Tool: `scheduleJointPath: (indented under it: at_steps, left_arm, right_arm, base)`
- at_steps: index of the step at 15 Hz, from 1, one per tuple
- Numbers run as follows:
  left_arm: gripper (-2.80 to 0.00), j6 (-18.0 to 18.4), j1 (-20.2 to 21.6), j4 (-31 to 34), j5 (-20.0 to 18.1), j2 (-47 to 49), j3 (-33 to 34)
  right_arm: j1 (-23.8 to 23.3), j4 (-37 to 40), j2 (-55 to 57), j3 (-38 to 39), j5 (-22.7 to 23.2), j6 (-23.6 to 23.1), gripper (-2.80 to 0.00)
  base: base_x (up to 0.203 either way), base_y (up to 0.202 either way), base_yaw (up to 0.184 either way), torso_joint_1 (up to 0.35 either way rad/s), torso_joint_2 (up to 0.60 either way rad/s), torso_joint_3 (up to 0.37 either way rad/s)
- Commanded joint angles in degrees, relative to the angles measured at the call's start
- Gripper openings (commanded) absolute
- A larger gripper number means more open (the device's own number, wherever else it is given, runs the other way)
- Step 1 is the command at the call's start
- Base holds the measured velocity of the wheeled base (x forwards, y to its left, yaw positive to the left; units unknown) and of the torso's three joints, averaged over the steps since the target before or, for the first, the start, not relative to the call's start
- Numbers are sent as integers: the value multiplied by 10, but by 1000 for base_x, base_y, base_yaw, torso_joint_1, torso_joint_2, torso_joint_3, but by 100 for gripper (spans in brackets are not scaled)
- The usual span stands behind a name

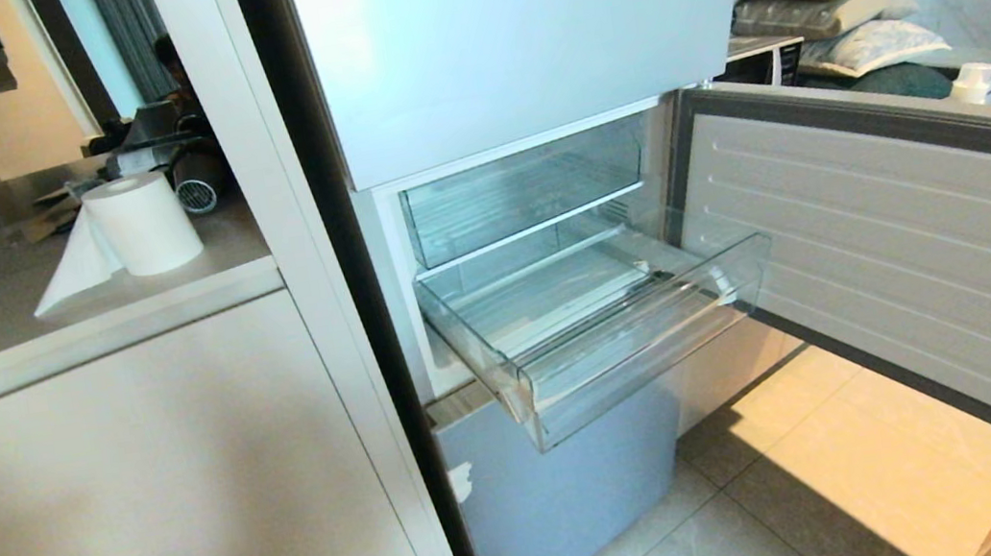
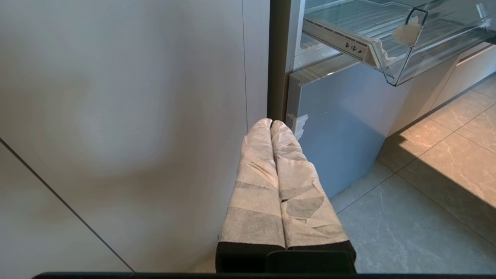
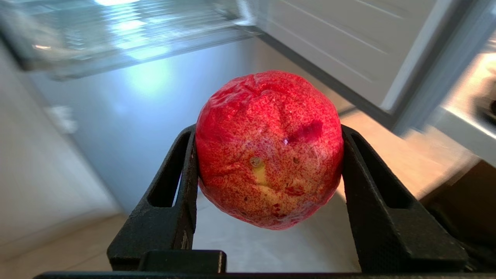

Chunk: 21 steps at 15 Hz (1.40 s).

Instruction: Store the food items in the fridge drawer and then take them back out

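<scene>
Fridge with open door (image 1: 891, 261) and fridge drawer (image 1: 606, 340) pulled out.
A red food item (image 3: 269, 149) is clamped between the jaws of the right tool (image 3: 267, 186), apparently below the drawer; the left tool (image 2: 276, 128), pressed closed, is seen beside the cabinet.

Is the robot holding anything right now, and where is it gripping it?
Yes. The right gripper holds a red food item, its black fingers pressing on the item's two opposite sides. The left gripper is shut on nothing.
</scene>
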Motion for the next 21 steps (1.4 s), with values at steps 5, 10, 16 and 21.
scheduleJointPath:
  at_steps: [5, 10, 16, 21]
  left_arm:
    - [-280, -4, 0, 0, 0, 1, 0]
    - [-280, 1, 0, 1, -2, 1, 0]
    - [-280, 5, 0, 1, -2, 1, 0]
    - [-280, -6, 0, 0, 0, 1, 0]
  right_arm:
    - [0, -2, -19, 10, -2, -41, -280]
    - [0, -13, -19, 12, -12, 17, -280]
    - [0, -13, -19, 12, -16, 24, -280]
    - [0, 12, 16, -67, -10, 24, -280]
  base:
    - [0, 0, 0, 0, 0, 0]
    - [0, 0, 0, 0, 0, 0]
    - [144, 0, 1, 0, 4, 4]
    - [49, 0, 0, 4, 3, 0]
